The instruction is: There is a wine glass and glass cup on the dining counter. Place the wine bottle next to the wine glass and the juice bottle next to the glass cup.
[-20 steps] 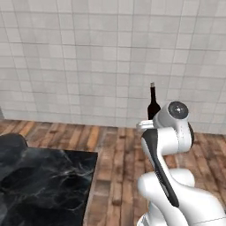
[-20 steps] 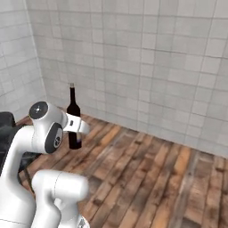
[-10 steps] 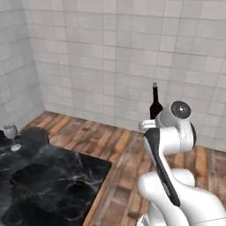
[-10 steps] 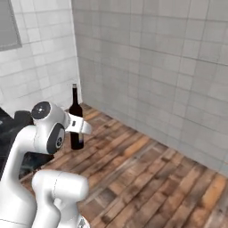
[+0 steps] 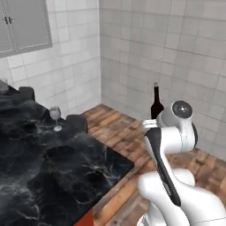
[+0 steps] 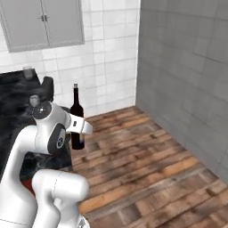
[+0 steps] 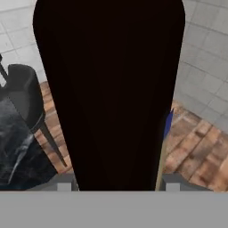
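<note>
My gripper [image 7: 118,185] is shut on the wine bottle [image 7: 111,93], whose dark body stands upright between the two fingertips. The bottle [image 6: 76,111] is held off the floor beside the arm, with its thin neck [image 5: 156,95] rising behind the wrist. The wine glass [image 5: 55,117] stands near the far edge of the dining counter [image 5: 53,172], left of the arm. A small pale tumbler, apparently the glass cup [image 6: 27,71], sits at the counter's far end. The juice bottle is out of view.
Dark stools [image 5: 77,122] [image 6: 47,87] stand along the counter's far side. Wooden floor [image 6: 147,156] spreads to the right up to grey tiled walls. Grey wall cabinets [image 6: 44,22] hang above the far end of the counter.
The whole picture has swung as the base turned: the counter has grown at the left and the wine glass has come closer. The bottle stays in the gripper.
</note>
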Robot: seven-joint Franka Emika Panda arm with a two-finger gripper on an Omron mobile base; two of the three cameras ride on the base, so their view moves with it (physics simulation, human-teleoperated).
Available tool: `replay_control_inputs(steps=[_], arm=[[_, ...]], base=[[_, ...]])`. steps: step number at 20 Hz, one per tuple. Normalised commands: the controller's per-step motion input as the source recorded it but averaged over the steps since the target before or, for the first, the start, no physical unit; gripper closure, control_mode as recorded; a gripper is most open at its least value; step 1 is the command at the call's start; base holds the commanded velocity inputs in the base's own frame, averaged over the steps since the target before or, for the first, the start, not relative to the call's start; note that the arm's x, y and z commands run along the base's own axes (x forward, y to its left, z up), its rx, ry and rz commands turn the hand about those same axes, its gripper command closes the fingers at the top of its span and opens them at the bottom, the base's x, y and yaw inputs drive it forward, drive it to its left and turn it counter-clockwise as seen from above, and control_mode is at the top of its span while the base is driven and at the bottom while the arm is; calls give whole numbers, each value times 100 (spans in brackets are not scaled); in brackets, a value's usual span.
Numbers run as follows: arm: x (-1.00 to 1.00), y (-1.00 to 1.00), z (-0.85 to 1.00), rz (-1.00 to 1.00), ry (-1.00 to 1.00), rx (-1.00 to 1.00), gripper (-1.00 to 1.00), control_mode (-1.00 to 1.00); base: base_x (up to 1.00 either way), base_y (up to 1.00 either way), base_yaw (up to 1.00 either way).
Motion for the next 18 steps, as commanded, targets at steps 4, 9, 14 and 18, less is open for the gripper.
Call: replay_control_inputs(steps=[4,9,14,18], arm=[[0,0,0,0,0,0,100,100],[0,0,0,0,0,0,100,100],[0,0,0,0,0,0,100,100],[0,0,0,0,0,0,100,100]], base=[[50,-6,60],[48,-6,61],[39,-14,59],[29,-27,49]])
